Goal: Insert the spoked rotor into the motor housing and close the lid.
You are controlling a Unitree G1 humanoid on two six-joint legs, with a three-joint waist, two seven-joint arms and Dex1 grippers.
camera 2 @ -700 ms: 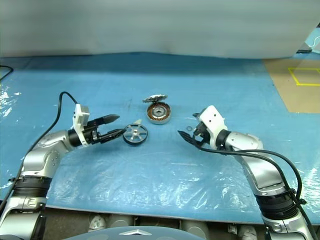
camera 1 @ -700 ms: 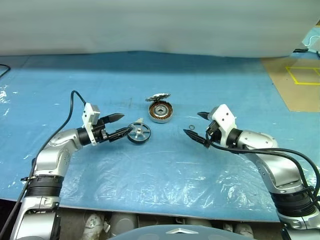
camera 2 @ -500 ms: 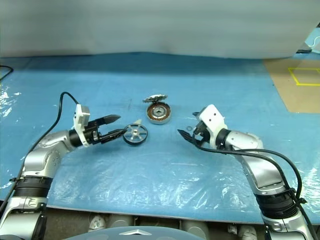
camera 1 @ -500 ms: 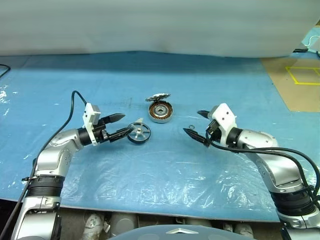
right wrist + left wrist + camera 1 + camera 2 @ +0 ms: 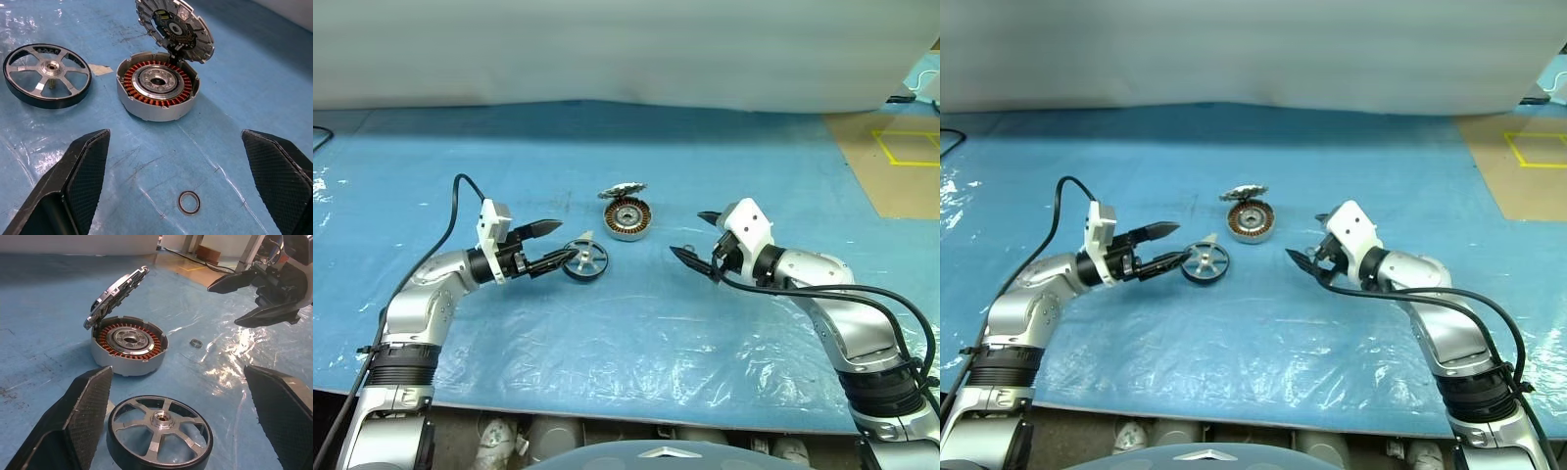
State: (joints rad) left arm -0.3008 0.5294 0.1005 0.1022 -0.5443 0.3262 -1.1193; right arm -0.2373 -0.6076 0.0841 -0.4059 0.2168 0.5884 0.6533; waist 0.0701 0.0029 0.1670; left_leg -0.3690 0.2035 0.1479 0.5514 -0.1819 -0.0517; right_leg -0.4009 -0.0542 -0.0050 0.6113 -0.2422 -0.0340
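Silver spoked rotor with dark rim (image 5: 584,260), flat at centre-left just past the spread-open, empty left gripper (image 5: 551,245); right gripper (image 5: 695,242), likewise agape, farther off.

Blue plastic sheet (image 5: 636,333) covers the table below a pale wall (image 5: 607,49).

Head stereo overhead; close wrist views

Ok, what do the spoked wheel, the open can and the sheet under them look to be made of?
Spoked wheel: bright machined metal, probably aluminium, going by the shiny spokes; the dark matte rim could be rubber or coating. Open can: silver-grey metal shell, with copper-coloured wire windings inside. Sheet: blue, under wrinkled glossy clear plastic film, judging by the creases and glare.
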